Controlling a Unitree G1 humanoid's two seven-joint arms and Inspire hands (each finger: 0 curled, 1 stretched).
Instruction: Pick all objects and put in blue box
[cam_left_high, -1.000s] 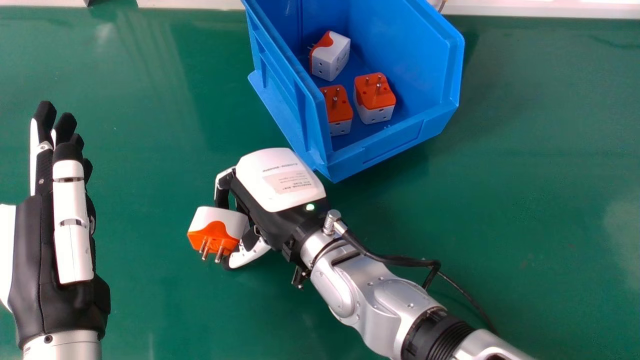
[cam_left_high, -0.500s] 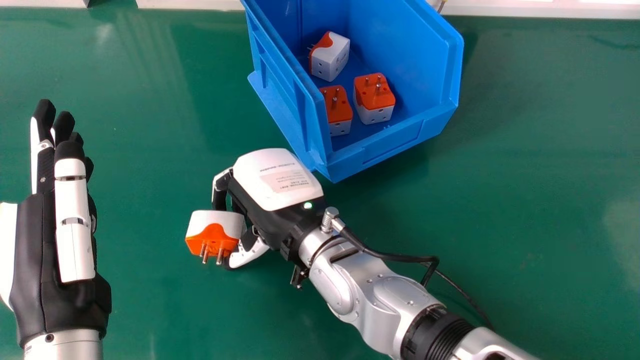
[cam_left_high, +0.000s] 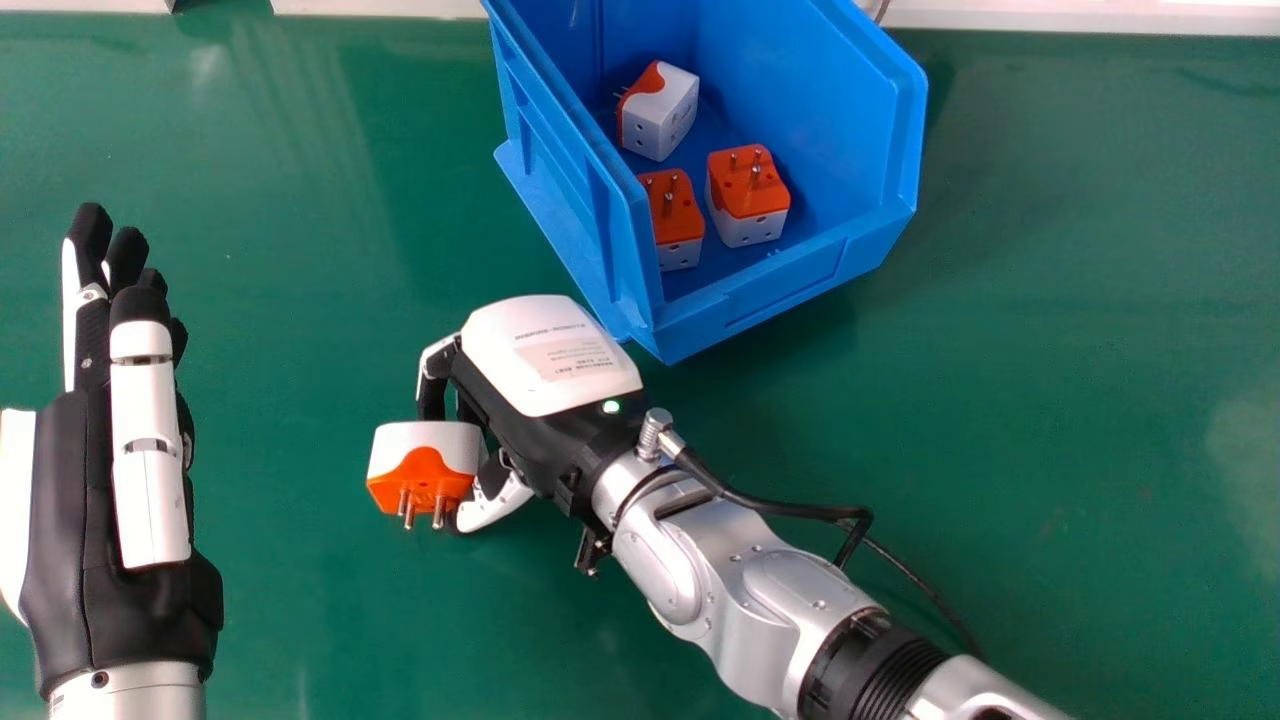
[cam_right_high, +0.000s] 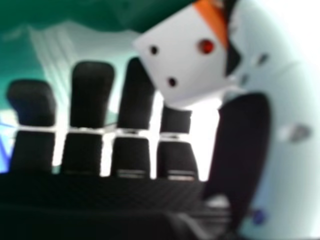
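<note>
In the head view, the right hand (cam_left_high: 550, 350) had its curled fingers (cam_left_high: 432, 395) and thumb (cam_left_high: 497, 507) around a boxy white-and-orange plastic plug adapter (cam_left_high: 425, 455), at eight o'clock. The open blue plastic box (cam_left_high: 800, 285) stood towards one o'clock on the green table (cam_left_high: 1050, 450), containing three similar adapters (cam_left_high: 748, 195). The left hand (cam_left_high: 75, 520), near half past eight, was straight-fingered.

In the right hand view, the adapter's white face showed three round holes (cam_right_high: 172, 81).

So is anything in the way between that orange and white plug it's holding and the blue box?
No other object visibly stands between the plug and the blue box. Only the right hand itself, on the plug's box side, and the box's raised side wall do, so the plug probably needs lifting over that wall.
</note>
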